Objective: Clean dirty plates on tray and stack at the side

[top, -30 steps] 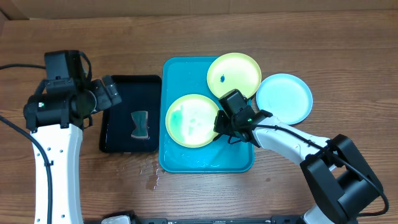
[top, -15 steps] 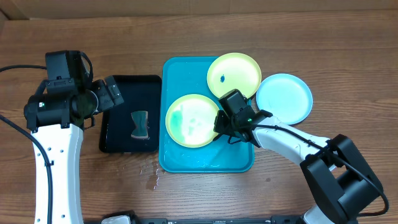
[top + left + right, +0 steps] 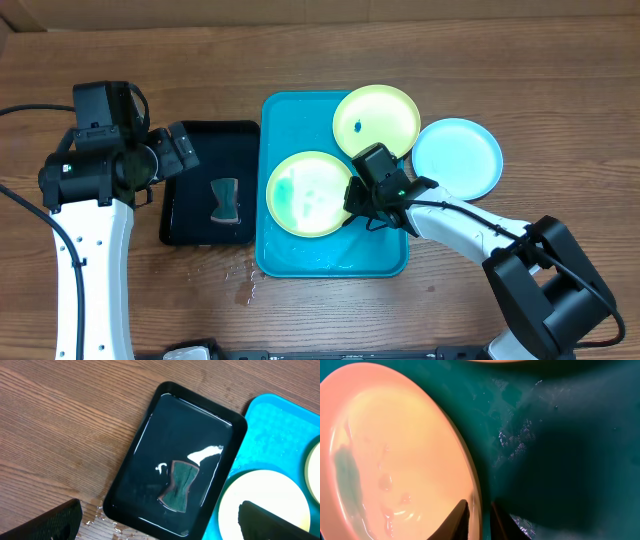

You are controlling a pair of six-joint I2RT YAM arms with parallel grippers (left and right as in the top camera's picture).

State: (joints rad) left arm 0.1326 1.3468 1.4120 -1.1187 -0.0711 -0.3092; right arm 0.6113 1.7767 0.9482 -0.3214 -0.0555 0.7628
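**A:** Over the last second only the left arm's end effector (image 3: 176, 148) has shifted, a little toward the small black plastic tray (image 3: 190, 228). Its fingers are spread wide, and no plate has moved.

**B:** So the cleaning looks stalled. The near pale yellow-green round plastic plate (image 3: 308, 193) lies in the big turquoise rectangular tray (image 3: 275, 258), with a greenish smear on it.

**A:** The right end effector (image 3: 480, 516) straddles that plate's rim (only its wrist camera shows this). It is not pinching but loosening.

**B:** The left wrist view adds the dark green sponge (image 3: 179, 485), lying in the glossy black tray.
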